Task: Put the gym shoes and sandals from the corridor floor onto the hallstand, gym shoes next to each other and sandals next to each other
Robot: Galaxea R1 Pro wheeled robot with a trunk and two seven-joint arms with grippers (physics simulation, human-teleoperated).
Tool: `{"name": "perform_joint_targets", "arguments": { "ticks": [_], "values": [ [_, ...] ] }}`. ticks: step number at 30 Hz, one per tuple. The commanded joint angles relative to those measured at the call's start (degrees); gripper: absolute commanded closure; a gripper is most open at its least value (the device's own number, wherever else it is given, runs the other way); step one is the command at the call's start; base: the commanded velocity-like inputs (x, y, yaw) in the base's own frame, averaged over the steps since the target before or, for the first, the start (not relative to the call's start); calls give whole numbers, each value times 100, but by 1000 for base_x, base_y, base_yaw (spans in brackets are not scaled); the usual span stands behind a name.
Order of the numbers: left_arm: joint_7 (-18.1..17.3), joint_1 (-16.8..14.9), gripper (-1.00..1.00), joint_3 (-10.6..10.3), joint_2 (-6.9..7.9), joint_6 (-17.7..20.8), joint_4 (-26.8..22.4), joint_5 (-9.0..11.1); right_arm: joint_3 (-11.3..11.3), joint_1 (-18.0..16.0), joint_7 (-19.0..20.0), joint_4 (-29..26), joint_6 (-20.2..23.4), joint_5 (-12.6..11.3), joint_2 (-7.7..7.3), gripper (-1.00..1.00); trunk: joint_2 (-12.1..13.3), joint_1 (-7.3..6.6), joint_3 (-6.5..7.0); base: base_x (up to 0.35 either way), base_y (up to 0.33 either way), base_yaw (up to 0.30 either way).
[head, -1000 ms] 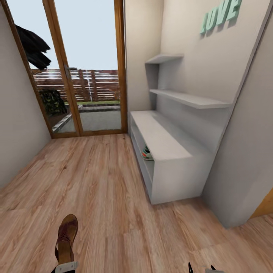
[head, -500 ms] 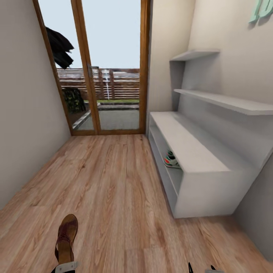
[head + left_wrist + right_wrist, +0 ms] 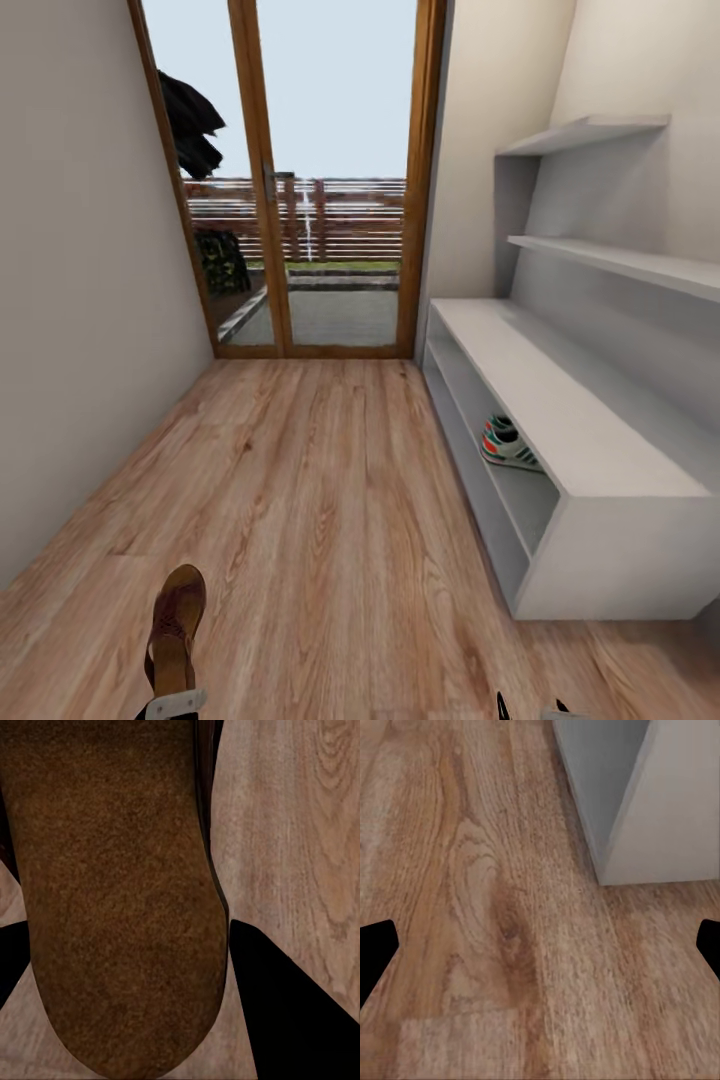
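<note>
1. two gym shoes sit inside the hallstand [image 3: 600,440], right of frame.
2. your left gripper [image 3: 120,945] grips a sandal [image 3: 175,625], lower left; rack it next.
3. your right gripper [image 3: 540,945] is spread wide, empty.

At the bottom left of the head view, the left gripper [image 3: 172,705] is clamping a sandal [image 3: 175,625] that is sticking up from it, and its dark fingers [image 3: 289,1009] are flanking the sole in the left wrist view. The right gripper [image 3: 528,712] is just peeking in at the bottom edge right of centre, its fingertips [image 3: 375,945] sitting wide apart with nothing between them.
</note>
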Motion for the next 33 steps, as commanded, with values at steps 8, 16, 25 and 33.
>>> {"name": "perform_joint_targets", "arguments": {
  "ticks": [8, 16, 25, 33],
  "values": [
    [3, -4, 100, -17, 1, -15, 4, 36, 27, -3, -4, 2, -19, -53, -6, -100, -2, 2, -6, 250, 197, 1],
    [4, -4, 100, -17, 1, -15, 4, 36, 21, -3, -4, -6, -19, -53, 7, -100, -2, 2, -28, 38, 31, 154],
    [4, -4, 100, -17, -4, -15, 4, 37, -23, -3, -20, 1, -23, -58, 24, -100, -2, 2, -60, 1, 1, 254],
    [44, -4, 100, 42, -7, -7, 4, 37, -32, -3, -30, 2, -25, -65, 24, -100, -2, 2, -87, 0, 0, 258]
  ]
}}
